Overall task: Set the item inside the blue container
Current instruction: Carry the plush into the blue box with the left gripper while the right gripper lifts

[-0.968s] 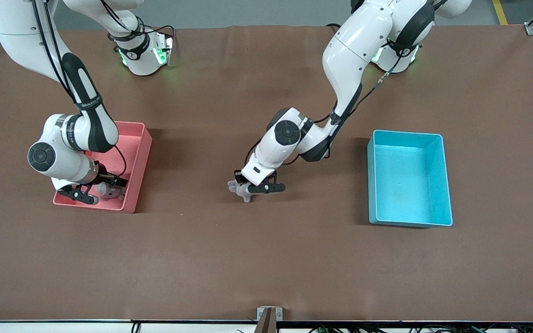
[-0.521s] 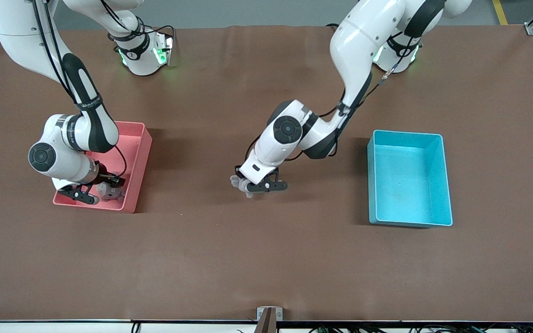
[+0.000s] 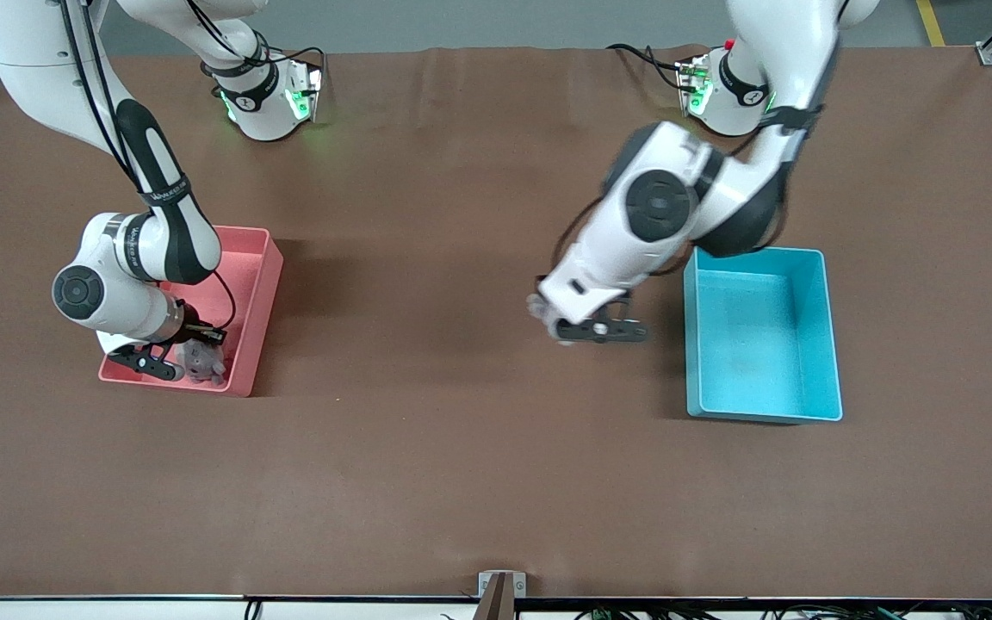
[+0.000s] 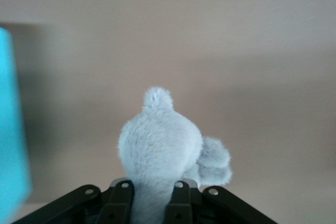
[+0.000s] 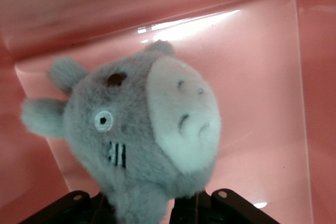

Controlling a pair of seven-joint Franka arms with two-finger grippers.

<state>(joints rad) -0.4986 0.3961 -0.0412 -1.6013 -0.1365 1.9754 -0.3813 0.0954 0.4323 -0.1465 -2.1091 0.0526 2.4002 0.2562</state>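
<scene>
The blue container point(image 3: 759, 344), a cyan bin with nothing in it, stands toward the left arm's end of the table. My left gripper point(image 3: 592, 327) is shut on a grey plush toy point(image 3: 541, 308) and hangs over the bare table just beside the container's wall. In the left wrist view the plush toy point(image 4: 160, 145) sticks out from between the fingers of the left gripper point(image 4: 152, 190), and the container's edge point(image 4: 11, 129) shows at one side. My right gripper point(image 3: 176, 357) is inside the pink bin point(image 3: 255, 284), closing on a second grey plush toy point(image 3: 201, 362), whose face shows in the right wrist view point(image 5: 142, 129).
The pink bin's wall and floor point(image 5: 252, 77) fill the right wrist view. Brown table cover point(image 3: 461, 474) stretches between the two bins and toward the front camera. Both arm bases stand along the table's top edge.
The left arm has lifted the grey plush toy off the middle of the table and swung it toward the blue container. The right gripper has stayed in the pink bin, its plush barely shifted.
</scene>
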